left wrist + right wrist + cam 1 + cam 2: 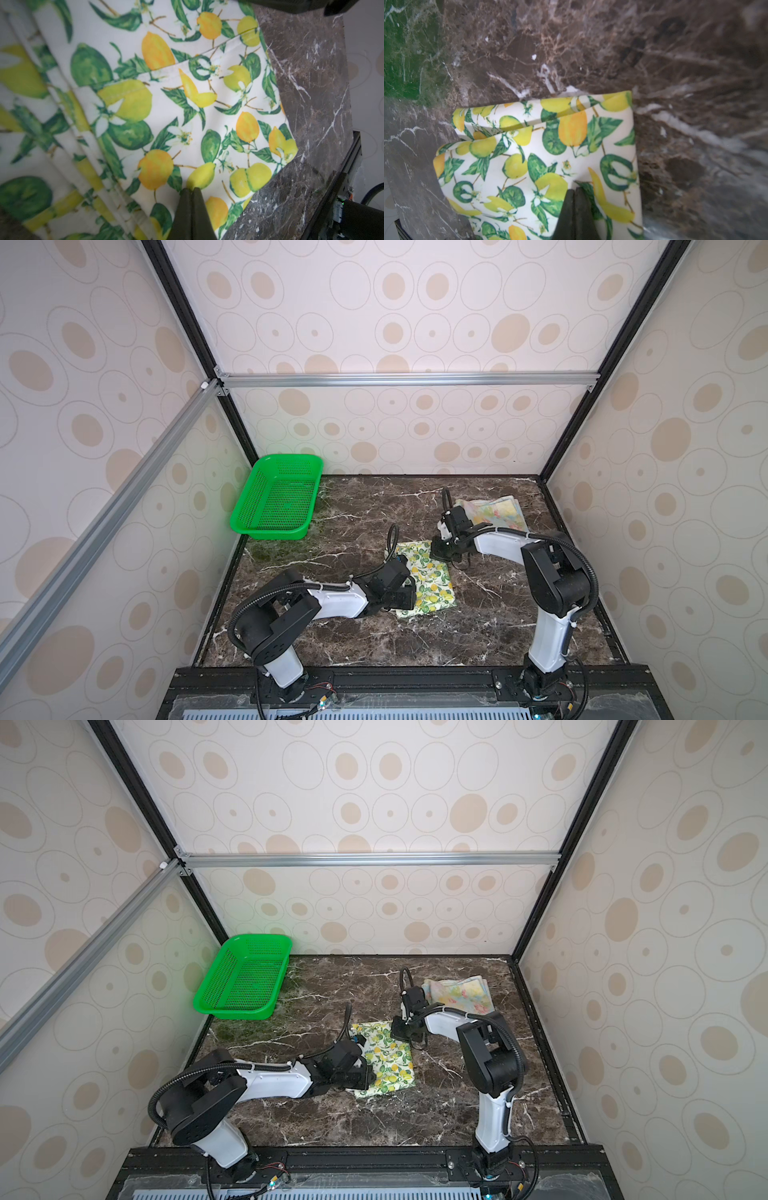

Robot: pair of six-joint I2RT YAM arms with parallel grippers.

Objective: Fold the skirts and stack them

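A cream skirt (pixel 434 578) (pixel 390 1058) printed with lemons lies folded mid-table. My left gripper (pixel 410 600) (pixel 366 1078) is at its near left edge, jaws shut with their tips pinched into the lemon cloth (pixel 207 124) in the left wrist view (pixel 191 189). At the skirt's far right corner, my right gripper (pixel 441 556) (pixel 400 1033) is also shut, and a small pucker of lemon cloth (pixel 529 162) rises at its tips (pixel 574 189). The pastel flowered skirt (pixel 496 512) (pixel 461 992) lies folded at the back right, behind the right wrist.
A green mesh basket (pixel 286 458) (pixel 257 938) stands empty at the back left corner. The dark marble table (pixel 353 639) is bare in front and between basket and skirts. Patterned walls and a black frame enclose three sides.
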